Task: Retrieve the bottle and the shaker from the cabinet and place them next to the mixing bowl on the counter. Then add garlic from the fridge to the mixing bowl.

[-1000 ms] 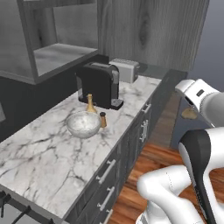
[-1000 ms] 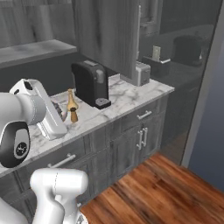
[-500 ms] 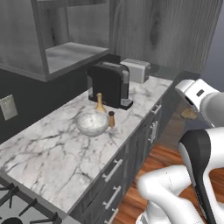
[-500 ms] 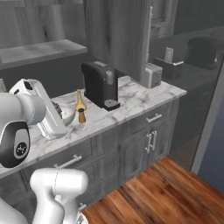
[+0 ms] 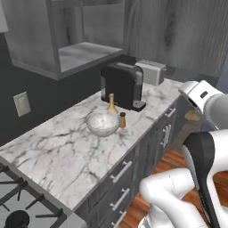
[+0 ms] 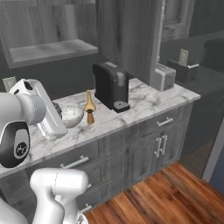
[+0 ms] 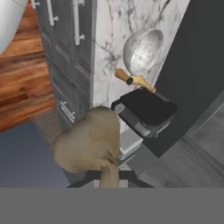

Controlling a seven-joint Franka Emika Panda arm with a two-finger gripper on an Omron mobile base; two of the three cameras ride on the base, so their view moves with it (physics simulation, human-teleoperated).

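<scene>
My gripper is shut on the garlic, a pale tan lump that bulges just above the fingertips in the hand view. The same garlic hangs off the counter's front edge, right of the drawers. On the white marble counter sits the glassy mixing bowl. The golden bottle stands just behind it and the small orange-brown shaker at its right. From the right I see the bowl, the bottle and the shaker grouped together. The grey cabinet niche above is bare.
A black coffee machine stands right behind the bottle, with a silver toaster further along the counter. A stove burner lies at the counter's near left end. Grey drawers front the counter above a wood floor.
The whole picture has shifted in both base views, so the base has turned to the left. The garlic stays held in the shut gripper.
</scene>
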